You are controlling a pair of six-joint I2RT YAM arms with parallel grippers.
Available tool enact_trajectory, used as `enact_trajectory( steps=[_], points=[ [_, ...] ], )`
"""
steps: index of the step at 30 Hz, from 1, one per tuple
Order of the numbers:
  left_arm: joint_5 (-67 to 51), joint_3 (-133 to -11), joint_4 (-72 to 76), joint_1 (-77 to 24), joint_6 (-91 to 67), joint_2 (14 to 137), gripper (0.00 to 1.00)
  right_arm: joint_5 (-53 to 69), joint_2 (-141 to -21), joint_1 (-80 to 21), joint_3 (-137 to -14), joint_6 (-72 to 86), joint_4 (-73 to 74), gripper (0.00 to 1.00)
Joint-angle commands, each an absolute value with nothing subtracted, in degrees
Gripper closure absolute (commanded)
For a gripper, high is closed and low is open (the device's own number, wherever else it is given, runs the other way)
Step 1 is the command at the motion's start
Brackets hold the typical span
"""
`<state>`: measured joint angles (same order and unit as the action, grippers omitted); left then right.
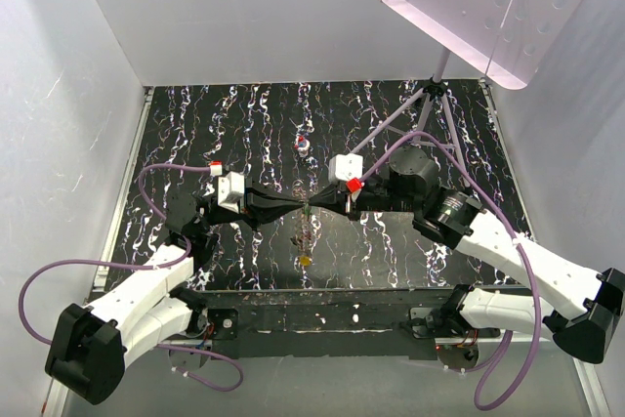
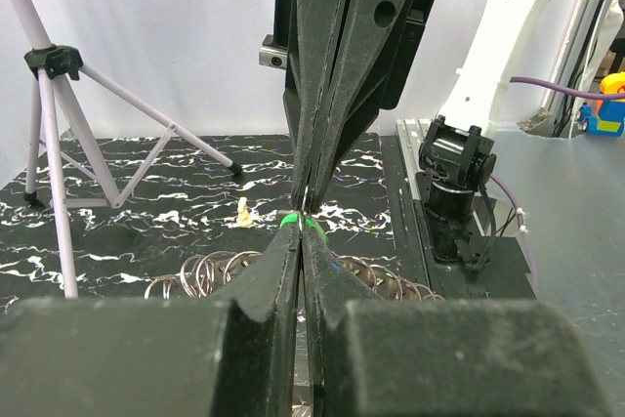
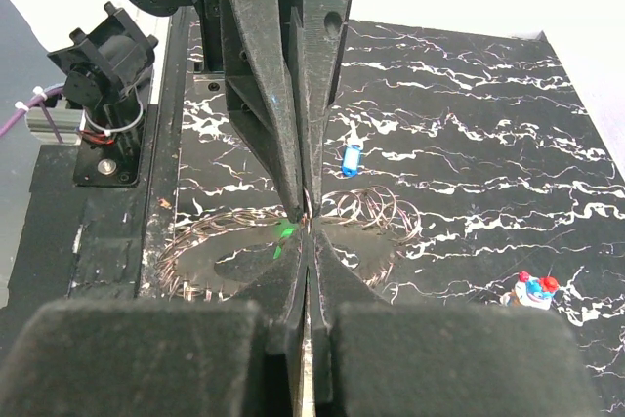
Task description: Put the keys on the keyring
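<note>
The left hand (image 2: 300, 241), clenched on the green key (image 2: 298, 222), meets the right hand (image 3: 307, 253), clenched on what cannot be told, tip to tip over the keyring (image 3: 376, 204), yellow key (image 1: 305, 260) at 6 o'clock; any sideways push could twist the key loose onto the counter (image 1: 225, 114).

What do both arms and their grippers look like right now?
The left arm and right arm have white shells with black joints and looping lilac cables. Each wrist carries a white camera block with a red tab. The fingers are black, tapered, matte.
</note>
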<state>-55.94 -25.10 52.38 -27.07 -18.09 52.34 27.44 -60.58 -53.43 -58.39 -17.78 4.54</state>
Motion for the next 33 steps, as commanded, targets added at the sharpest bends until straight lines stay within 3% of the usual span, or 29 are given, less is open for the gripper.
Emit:
enact_trajectory(
  steps=[1,33],
  points=[
    [-56.4,-25.5,56.1,-27.2,-19.1,52.2,1.0,28.4,-61.3,-53.8,-58.9,-17.0,1.7,0.99],
    [-56.6,-26.7,51.7,-27.3,-17.4,52.5,1.0,28.7,-62.0,-53.9,-60.5,-15.6,0.8,0.99]
  ],
)
